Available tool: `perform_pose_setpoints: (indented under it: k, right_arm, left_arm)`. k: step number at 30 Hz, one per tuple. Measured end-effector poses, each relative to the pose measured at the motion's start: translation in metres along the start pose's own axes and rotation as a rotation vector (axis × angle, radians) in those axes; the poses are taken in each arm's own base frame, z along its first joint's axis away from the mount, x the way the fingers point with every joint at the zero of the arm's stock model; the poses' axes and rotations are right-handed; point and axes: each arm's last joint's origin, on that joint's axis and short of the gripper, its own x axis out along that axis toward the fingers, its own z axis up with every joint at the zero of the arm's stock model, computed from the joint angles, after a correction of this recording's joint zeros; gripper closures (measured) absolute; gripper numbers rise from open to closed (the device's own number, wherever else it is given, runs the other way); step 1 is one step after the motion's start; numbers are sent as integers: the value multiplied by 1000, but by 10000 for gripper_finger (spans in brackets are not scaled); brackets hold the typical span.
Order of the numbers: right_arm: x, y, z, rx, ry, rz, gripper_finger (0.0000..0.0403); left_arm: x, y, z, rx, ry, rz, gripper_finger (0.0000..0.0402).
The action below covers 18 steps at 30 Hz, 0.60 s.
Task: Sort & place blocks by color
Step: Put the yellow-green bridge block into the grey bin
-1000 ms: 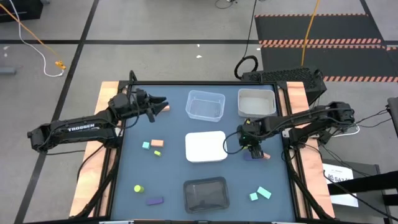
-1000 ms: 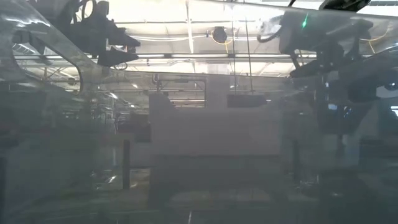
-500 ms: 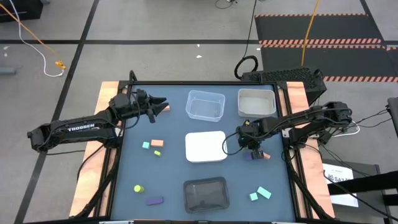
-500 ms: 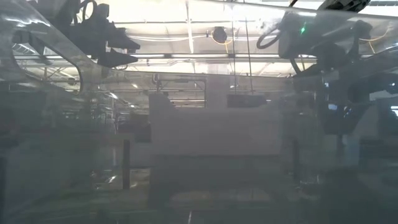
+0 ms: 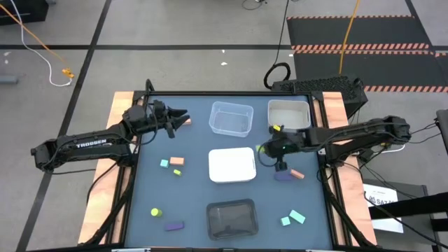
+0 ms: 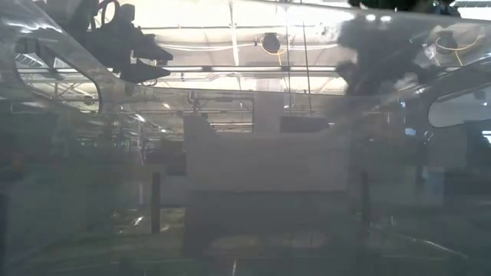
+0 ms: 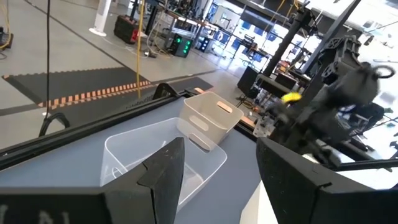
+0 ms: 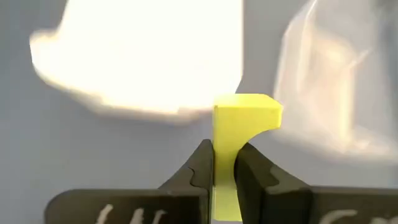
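Pinching a yellow-green arch block between its 2 fingers, the right gripper has its jaws closed tight on the block's lower leg, with the wider top of the piece sticking out past the fingertips. In the high view that block shows as a small yellow-green spot at the left side of the gripper, which hangs just off the right edge of the white tray, between it and the grey-beige tray.

On the dark mat to the right of the white tray lie a purple block and a salmon-orange block, close together. Further right of it and toward the near edge sit 2 light teal blocks. Left of the white tray are a teal cube, a salmon-orange bar and a small yellow-green piece. Further left and nearer the front edge rest a yellow-green cylinder and a purple bar.

The black tray lies in front of the white tray, the clear tray behind it. The left gripper waits left of the clear tray, its fingers spread apart and holding nothing.
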Motion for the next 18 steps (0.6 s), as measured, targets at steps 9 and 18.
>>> perform_pose_setpoints:
  k: [9,18]
  right_arm:
    - [-21,-16,42,-157,-458,-202,380]
    - [-30,-38,51,-75,-604,-334,379]
  left_arm:
    - [0,0,0,-1,-3,0,201]
    - [0,0,0,0,-3,0,201]
